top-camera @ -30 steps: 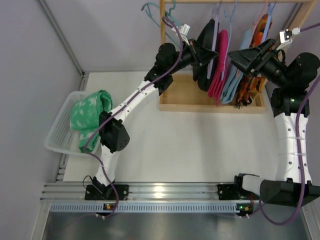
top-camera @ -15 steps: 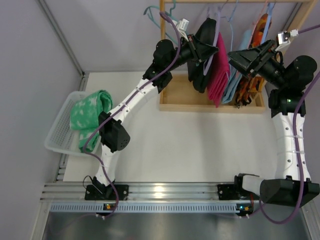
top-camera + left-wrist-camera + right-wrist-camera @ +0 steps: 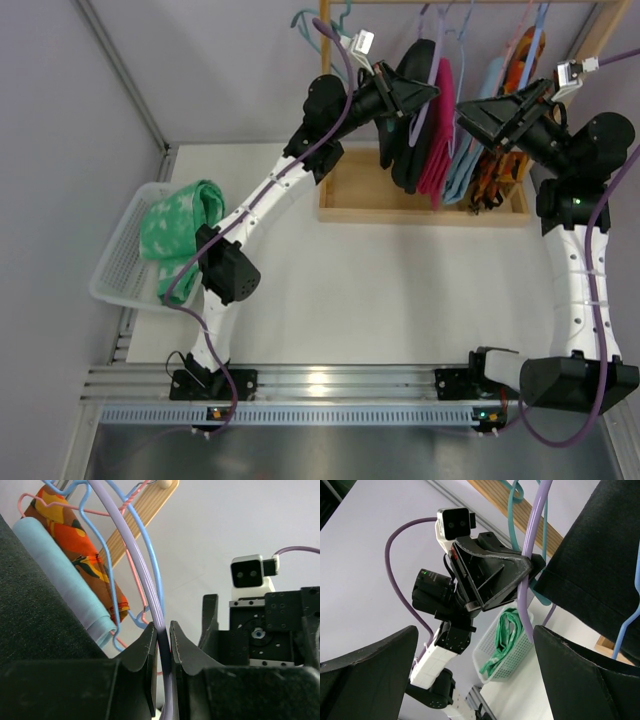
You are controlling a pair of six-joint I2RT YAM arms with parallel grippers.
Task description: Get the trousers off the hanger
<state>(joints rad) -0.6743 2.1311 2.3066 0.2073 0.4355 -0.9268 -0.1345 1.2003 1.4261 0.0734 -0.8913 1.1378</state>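
My left gripper [image 3: 428, 92] is shut on a lilac hanger [image 3: 134, 562] that carries the black trousers [image 3: 410, 150], up by the rack's rail. In the left wrist view the jaws [image 3: 161, 628] pinch the lilac wire, with black cloth [image 3: 30, 610] at the left. Magenta trousers [image 3: 438, 130], light blue trousers [image 3: 468, 150] and orange patterned trousers [image 3: 500, 165] hang to the right. My right gripper [image 3: 478, 115] is open and empty, facing the black trousers [image 3: 600, 565] and lilac hanger [image 3: 527, 545]. Mint-green trousers [image 3: 180, 225] lie in the basket.
A white mesh basket [image 3: 115, 270] sits at the table's left edge. The wooden rack base [image 3: 420, 210] stands at the back under the hangers. Empty teal and blue hangers [image 3: 310, 25] hang at the rail's left. Grey walls close the left and back.
My left gripper has lifted the lilac hanger a little; the black trousers swung left and slightly forward. The right arm has barely moved.
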